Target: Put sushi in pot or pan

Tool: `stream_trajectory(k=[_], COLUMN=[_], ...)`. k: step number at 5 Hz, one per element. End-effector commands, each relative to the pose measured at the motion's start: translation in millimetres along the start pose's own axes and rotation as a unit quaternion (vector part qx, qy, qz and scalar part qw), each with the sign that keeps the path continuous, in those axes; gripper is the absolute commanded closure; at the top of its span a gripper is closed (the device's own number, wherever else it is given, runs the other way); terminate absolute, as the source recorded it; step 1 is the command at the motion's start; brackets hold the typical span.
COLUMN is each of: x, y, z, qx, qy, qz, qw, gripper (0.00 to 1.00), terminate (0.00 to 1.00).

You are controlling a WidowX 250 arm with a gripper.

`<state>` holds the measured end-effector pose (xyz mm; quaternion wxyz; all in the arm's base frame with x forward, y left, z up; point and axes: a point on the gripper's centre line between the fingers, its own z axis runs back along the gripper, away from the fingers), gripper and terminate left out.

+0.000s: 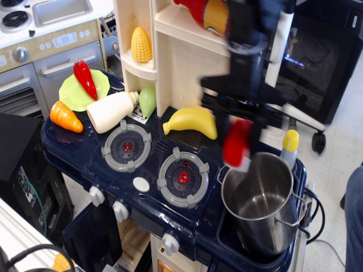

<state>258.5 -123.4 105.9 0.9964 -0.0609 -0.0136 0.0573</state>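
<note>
The sushi [237,143], a red-topped piece with a white base, is blurred with motion. It hangs in my gripper [243,133] just above the far left rim of the steel pot [262,194]. The gripper is shut on the sushi, and the black arm comes down from the top of the frame. The pot stands at the right end of the dark blue toy stove and looks empty inside.
A yellow banana [191,121] lies behind the right burner [183,177]. A cream bottle [111,111], green plate with red chili [84,79], carrot [65,116] and corn [140,44] are at the left. A ketchup bottle [205,12] lies on the cream shelf tower.
</note>
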Motion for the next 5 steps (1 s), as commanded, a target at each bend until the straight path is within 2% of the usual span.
stream_trajectory(k=[1,2,4,5], x=[5.9,8.4,8.4,8.4], y=[-35.9,-31.8,-31.8,-31.8], z=[12.3,10.6,10.6,10.6], qx=[-0.011,-0.030,-0.030,-0.030], qy=[-0.044,-0.047,-0.047,-0.047], qz=[0.037,0.032,0.032,0.032], qw=[0.9983,0.9979,0.9979,0.9979], gripper=[1.00,0.00,0.00,0.00], terminate=[0.00,0.00,0.00,1.00])
